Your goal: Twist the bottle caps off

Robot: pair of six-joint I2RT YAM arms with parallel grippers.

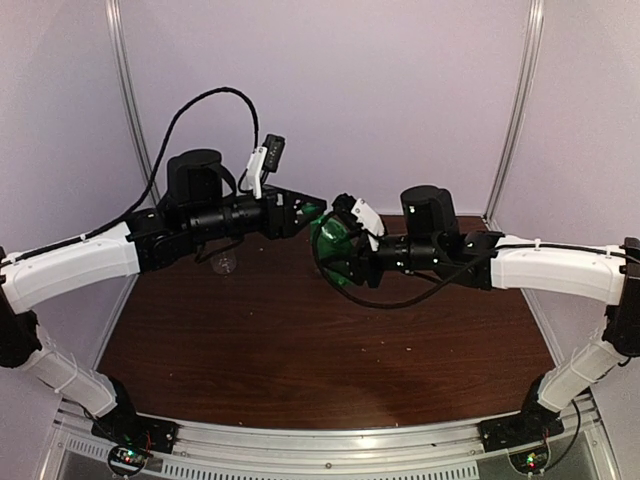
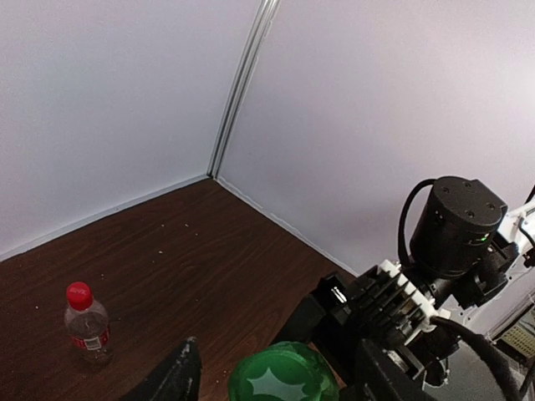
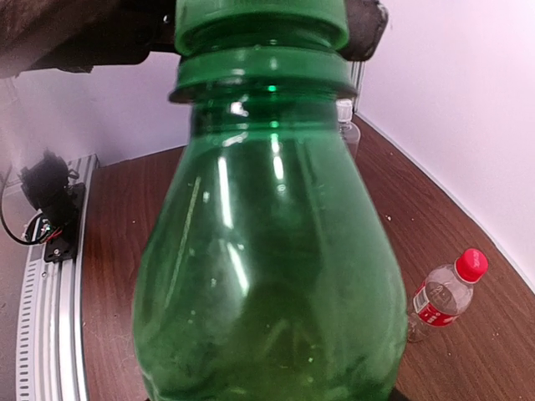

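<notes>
Filling the right wrist view, the green bottle (image 3: 267, 276) sits closest to the lens, with its green cap (image 3: 259, 21) at the top edge of that picture. From above, the bottle is off the surface (image 1: 300, 350), held between the two arms. The right tool (image 1: 348, 250) is clamped on its body. Its long axis rises steeply from that tool towards the left tool (image 1: 310, 213), so the cap end points at the left arm, which is the nearer one to the cap.

In the left wrist view the cap faces the camera almost end-on, and one finger (image 2: 180, 376) of the left tool stands just beside it with a dark sliver between them. The jaws therefore look parted to either side of the cap, not biting on it. The other finger is hard to pick out.

My reading is that the next turn depends on this alignment. The left tool's wrist axis has to stay in line with the bottle's neck, or the grip will slip off the cap.

The red-capped bottle (image 2: 86, 326) and a clear bottle (image 1: 225, 262) stand on the surface, well apart from both tools.
</notes>
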